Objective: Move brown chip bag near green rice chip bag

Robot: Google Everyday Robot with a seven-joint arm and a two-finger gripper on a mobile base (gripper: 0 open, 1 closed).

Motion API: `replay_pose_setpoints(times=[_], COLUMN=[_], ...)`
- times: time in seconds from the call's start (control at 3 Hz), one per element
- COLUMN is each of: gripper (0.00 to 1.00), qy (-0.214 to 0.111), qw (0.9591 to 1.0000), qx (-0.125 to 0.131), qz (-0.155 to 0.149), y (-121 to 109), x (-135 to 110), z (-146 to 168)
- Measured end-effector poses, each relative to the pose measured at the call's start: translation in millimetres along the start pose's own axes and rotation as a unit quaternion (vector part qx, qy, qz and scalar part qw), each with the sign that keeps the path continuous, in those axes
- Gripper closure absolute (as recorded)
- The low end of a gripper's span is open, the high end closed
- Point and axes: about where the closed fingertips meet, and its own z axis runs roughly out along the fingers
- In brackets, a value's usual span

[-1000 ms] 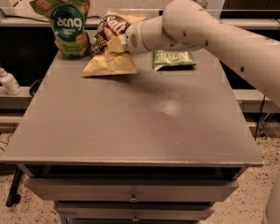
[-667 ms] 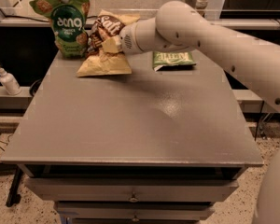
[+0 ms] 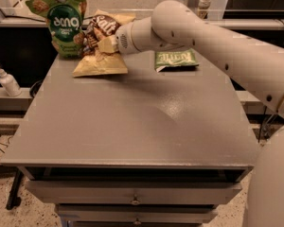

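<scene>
The brown chip bag (image 3: 100, 63), cream-yellow with a dark "Salt" panel, lies tilted at the table's back left, its left side touching the green rice chip bag (image 3: 65, 25). That dark green pouch stands upright at the back left corner. My gripper (image 3: 105, 44) reaches in from the right on the long white arm (image 3: 203, 37) and is opening at the brown chip bag's upper part. The bag's lower edge rests on the table.
A flat green Kettle bag (image 3: 176, 59) lies at the back, right of the arm's wrist. The grey table (image 3: 132, 126) has drawers (image 3: 132, 193) under its front edge. A white pump bottle (image 3: 8, 81) stands on a ledge to the left.
My gripper has carried the brown chip bag leftward; it now touches the green rice chip bag. The Kettle bag has not moved.
</scene>
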Motion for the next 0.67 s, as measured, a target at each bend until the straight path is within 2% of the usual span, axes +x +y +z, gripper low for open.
replay_pose_setpoints(times=[0.67], gripper=[0.36], qy=[-0.001], qw=[1.0000], qx=[0.007], qz=[-0.005], y=[-8.8], x=[-0.1], z=[-10.4])
